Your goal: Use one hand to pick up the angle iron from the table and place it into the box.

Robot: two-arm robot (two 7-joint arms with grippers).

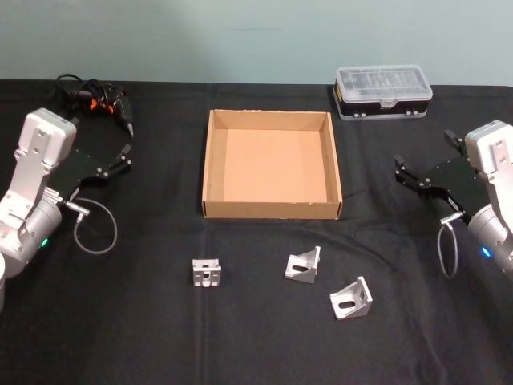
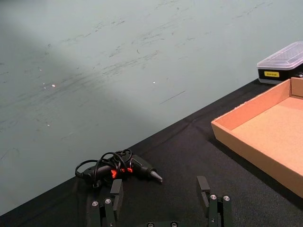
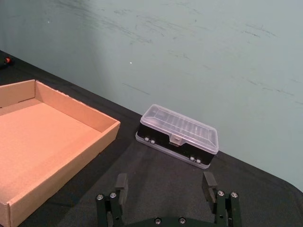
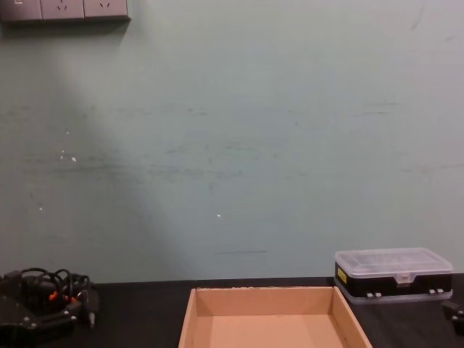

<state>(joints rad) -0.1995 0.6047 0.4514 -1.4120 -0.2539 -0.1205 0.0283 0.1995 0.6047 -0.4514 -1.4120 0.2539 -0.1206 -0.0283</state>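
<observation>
Nearest, three silver metal angle irons (image 1: 303,265) lie on the flat black bench (image 1: 120,337), this side of the empty, shallow tan cardboard box (image 1: 271,210). The rightmost angle iron (image 1: 351,298) lies closest to the right tool (image 1: 403,172), whose fingers are spread. The left tool (image 1: 125,157), also spread, hangs well apart.

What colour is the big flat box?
The box is plain tan, cardboard brown. It shows best in the head view.

Lighting is even and diffuse, with no glare. The black table (image 1: 120,337) renders almost featureless. The 3 angle irons (image 1: 303,265) read bright against it, without distinct shadows. Soft shade lines the cardboard box (image 1: 271,210) inner walls. The wall (image 2: 142,71) shows diagonal bands of uneven brightness. Focus is mildly soft.
</observation>
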